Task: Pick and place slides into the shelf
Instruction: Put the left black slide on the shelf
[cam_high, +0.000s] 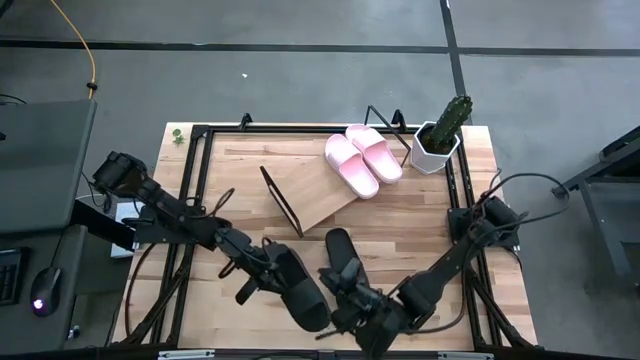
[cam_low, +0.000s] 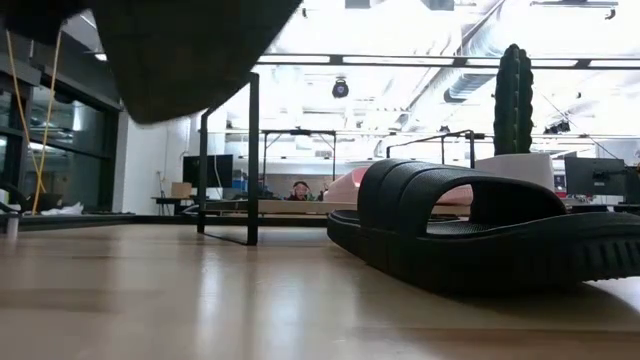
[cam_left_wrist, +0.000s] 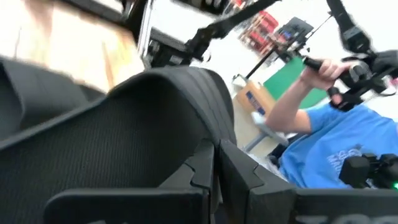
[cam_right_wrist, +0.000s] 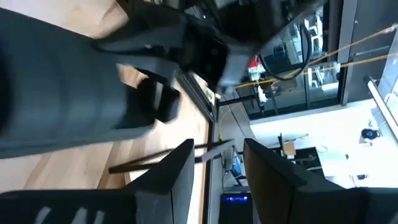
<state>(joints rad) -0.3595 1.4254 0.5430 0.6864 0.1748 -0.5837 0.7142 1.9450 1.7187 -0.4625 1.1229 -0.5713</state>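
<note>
Two pink slides (cam_high: 362, 158) lying side by side on the slanted shelf (cam_high: 318, 198), toward its far right end, near a potted cactus (cam_high: 441, 136). One black slide (cam_high: 303, 288) lifted clear of the bench (cam_high: 420, 225) at the near edge, clamped in the shut left end effector (cam_left_wrist: 217, 163), fingers (cam_left_wrist: 249, 174) pinched on its strap; seen from the low camera hanging overhead at the upper left. Second black slide (cam_low: 480, 232) resting flat on the bench just right of the first, toe pointing toward the shelf. Right end effector (cam_right_wrist: 217, 163) high above the bench, well over that slide, fingers (cam_right_wrist: 177, 168) apart, nothing between them. Beyond the bench, a person in a blue shirt (cam_left_wrist: 336, 152) holding a dark handle.
</note>
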